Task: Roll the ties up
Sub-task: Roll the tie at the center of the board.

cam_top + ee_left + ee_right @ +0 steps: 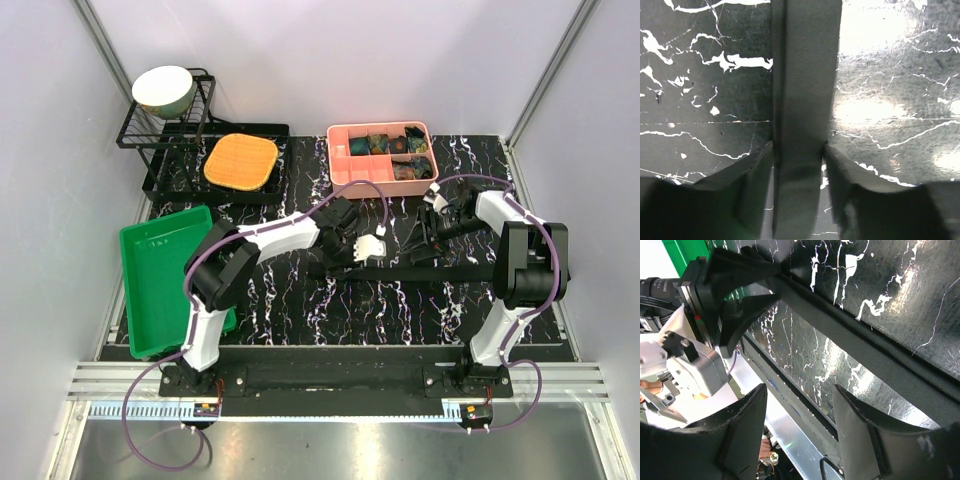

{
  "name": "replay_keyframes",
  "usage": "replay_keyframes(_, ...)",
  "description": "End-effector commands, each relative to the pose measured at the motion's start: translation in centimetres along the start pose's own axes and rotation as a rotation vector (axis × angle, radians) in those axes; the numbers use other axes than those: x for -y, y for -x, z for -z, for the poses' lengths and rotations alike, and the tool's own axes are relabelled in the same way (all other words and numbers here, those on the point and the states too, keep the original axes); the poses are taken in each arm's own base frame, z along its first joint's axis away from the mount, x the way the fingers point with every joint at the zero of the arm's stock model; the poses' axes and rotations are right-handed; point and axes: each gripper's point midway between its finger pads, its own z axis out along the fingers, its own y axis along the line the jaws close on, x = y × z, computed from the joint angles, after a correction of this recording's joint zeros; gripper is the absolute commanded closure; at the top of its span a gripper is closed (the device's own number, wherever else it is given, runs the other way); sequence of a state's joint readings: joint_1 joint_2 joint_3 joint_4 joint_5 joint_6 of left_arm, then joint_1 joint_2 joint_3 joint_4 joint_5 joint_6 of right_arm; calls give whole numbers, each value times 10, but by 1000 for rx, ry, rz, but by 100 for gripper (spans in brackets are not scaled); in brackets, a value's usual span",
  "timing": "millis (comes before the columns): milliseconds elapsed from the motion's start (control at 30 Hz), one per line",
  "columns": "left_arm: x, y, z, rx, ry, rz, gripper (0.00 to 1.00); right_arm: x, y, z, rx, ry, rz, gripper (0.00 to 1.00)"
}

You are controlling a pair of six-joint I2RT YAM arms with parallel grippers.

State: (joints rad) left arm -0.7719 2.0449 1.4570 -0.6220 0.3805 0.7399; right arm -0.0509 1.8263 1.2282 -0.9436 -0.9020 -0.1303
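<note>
Starting up top. Looking down on a tie [400, 273] stretched straight, left to right, across the middle of the table [300, 310]. Spotting rolled ties [385, 145] packed into a box [336, 150] at the back, well apart from it, and a tray [155, 290] off on the left.

Over to the left wrist. Staring straight along the tie, running up the middle between the fingers [752, 195] of the left claw [798, 145]. Seeing both jaws right up against its edges, but can't call it: clenched or merely touching, impossible to tell from here.

And across to the right wrist. Finding the right claw [799, 387] released, jaws wide, nothing but table between them. Catching the tie slanting past beyond the fingertips, flat on the table, reaching up to the left claw at top left.
</note>
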Motion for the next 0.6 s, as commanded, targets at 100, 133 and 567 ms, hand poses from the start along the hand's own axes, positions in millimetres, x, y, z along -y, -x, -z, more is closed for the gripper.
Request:
replay_keyframes(100, 12, -5, 1, -5, -14, 159, 64, -16, 5, 2, 39, 43, 7, 42)
replay_keyframes(133, 14, -4, 0, -1, -15, 192, 65, -17, 6, 0, 42, 46, 5, 43)
replay_keyframes(567, 6, 1, 62, 200, 106, 287, 13, -49, -16, -54, -59, 78, 40, 58)
